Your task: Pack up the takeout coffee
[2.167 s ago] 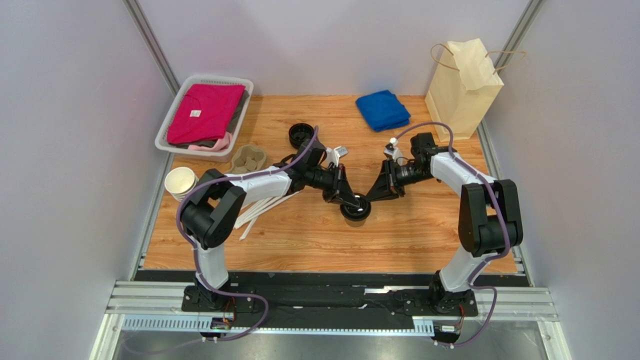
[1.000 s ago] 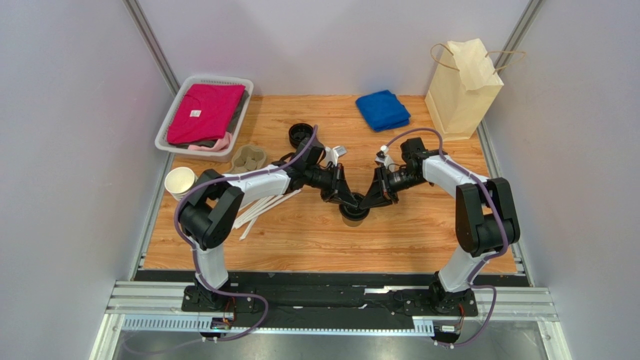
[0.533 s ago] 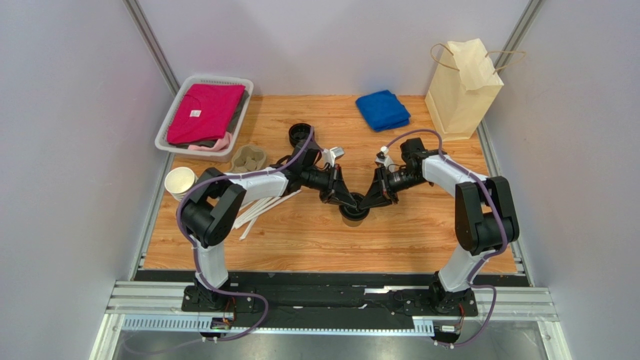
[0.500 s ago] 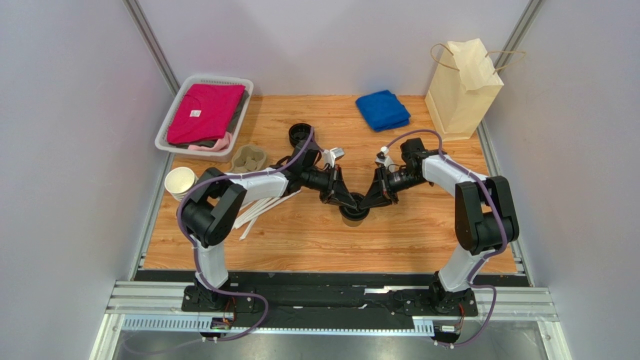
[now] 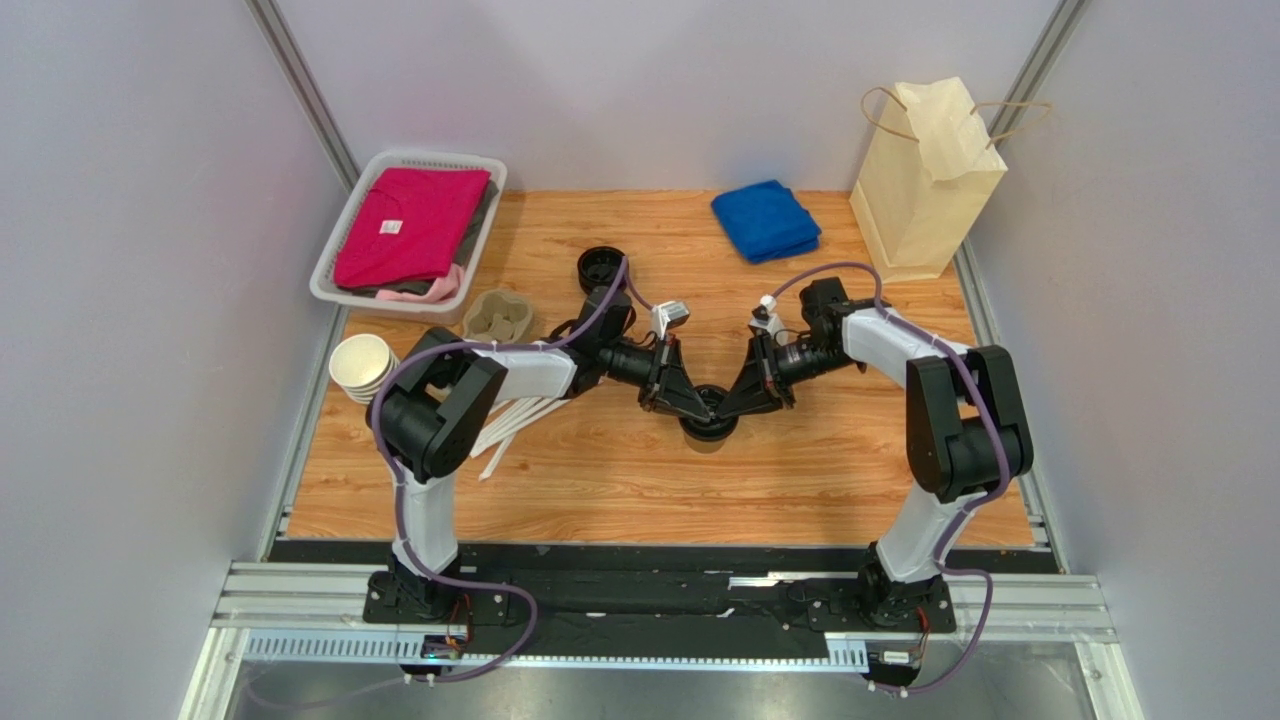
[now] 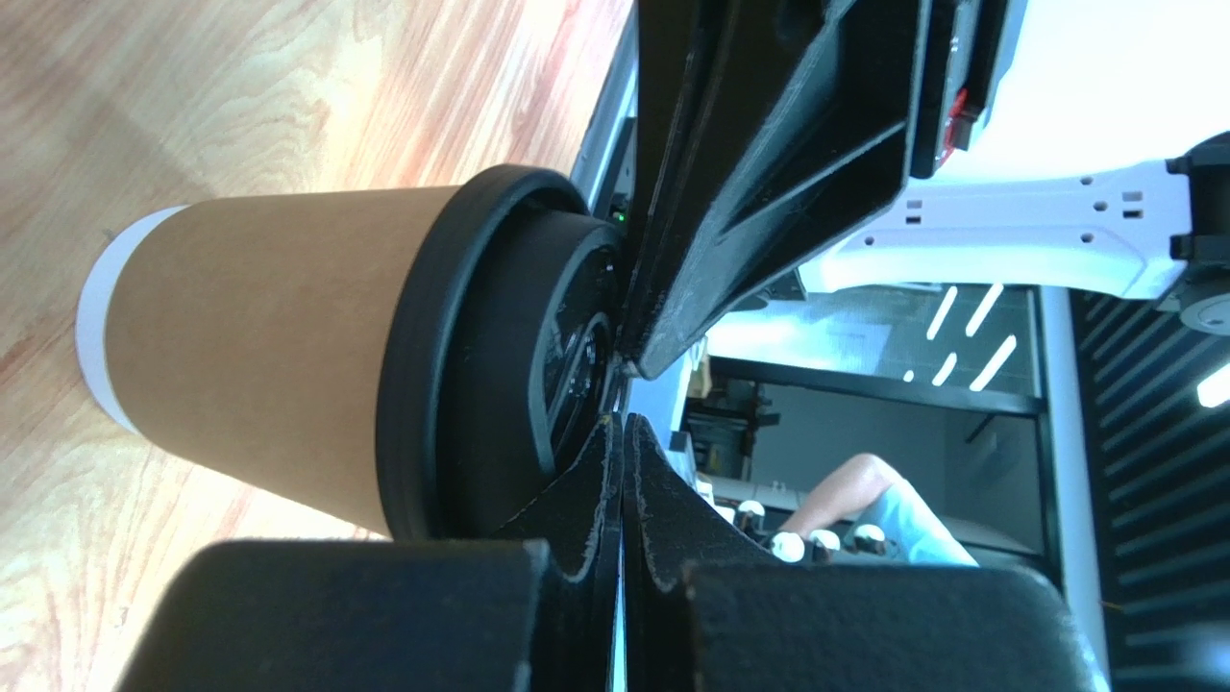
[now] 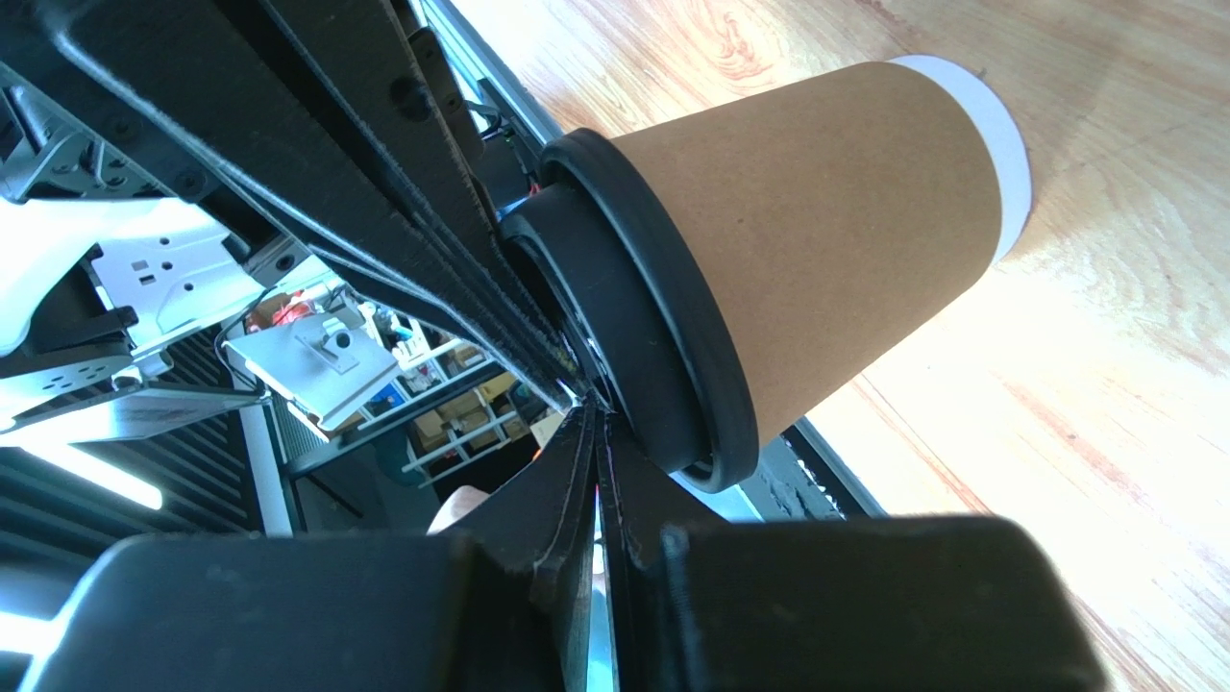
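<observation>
The takeout coffee (image 5: 708, 426) is seen standing upright on the wooden table (image 5: 601, 488), near its middle and directly between the two arms; its tan kraft wall is shown smooth in the wrist views, with a white band around the base, which rests on the wood; a round black plastic lid (image 6: 477, 361) is seated on the rim, with a raised outer ring and a sunken centre.

The left gripper (image 6: 621, 440) is brought down onto the lid from the left with its fingers pressed together, nothing being held between them; the right gripper (image 7: 594, 433) is brought in from the right with its fingers drawn to a thin slit, also with nothing gripped; the two sets of tips are seen meeting each other over the top of the lid, and whether they press on it or only touch it cannot be told.

Bare wood is shown between the cup and the near edge of the table, and also to the right of the cup; a tan paper bag (image 5: 927, 180) is stood upright at the far right corner, well apart from the cup, with a folded blue cloth (image 5: 765, 219) just left of it; a pile of black lids (image 5: 601, 270) and a pulp cup carrier (image 5: 498, 315) lie behind the left arm; a white basket (image 5: 437, 155) of folded clothes is set at the far left corner; a stack of paper cups (image 5: 361, 365) is placed at the left edge.
</observation>
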`<state>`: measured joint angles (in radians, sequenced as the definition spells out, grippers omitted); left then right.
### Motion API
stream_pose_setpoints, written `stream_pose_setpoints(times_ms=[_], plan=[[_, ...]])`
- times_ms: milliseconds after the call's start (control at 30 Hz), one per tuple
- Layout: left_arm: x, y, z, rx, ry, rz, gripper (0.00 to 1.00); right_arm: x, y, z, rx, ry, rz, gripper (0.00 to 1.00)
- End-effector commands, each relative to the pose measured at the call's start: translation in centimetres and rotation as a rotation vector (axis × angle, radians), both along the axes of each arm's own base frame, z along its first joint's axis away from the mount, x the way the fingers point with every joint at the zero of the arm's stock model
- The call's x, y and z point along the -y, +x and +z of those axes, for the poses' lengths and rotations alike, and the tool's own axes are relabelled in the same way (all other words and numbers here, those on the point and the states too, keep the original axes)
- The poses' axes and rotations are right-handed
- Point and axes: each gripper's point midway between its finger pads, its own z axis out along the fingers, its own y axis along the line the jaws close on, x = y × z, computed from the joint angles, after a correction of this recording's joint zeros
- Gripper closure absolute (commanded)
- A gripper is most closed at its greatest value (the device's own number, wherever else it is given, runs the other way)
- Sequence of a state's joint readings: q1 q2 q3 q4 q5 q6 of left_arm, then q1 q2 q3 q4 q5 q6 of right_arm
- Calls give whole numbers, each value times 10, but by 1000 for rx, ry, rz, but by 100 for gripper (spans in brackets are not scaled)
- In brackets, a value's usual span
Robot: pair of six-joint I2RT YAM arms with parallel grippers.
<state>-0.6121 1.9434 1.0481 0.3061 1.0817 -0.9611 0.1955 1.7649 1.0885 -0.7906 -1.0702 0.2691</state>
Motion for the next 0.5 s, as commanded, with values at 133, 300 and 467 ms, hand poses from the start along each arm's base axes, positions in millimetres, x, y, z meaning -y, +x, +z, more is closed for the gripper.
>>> stream_pose_setpoints(times_ms=[133, 300, 467], plan=[[-35, -1, -120, -162, 323, 164, 100, 21, 9, -58, 42, -241, -5, 90], [-32, 3, -111, -133, 300, 160, 100, 19, 8, -52, 50, -216, -1, 89], [-20, 10, -77, -38, 248, 132, 100, 8, 6, -41, 76, -174, 33, 88]])
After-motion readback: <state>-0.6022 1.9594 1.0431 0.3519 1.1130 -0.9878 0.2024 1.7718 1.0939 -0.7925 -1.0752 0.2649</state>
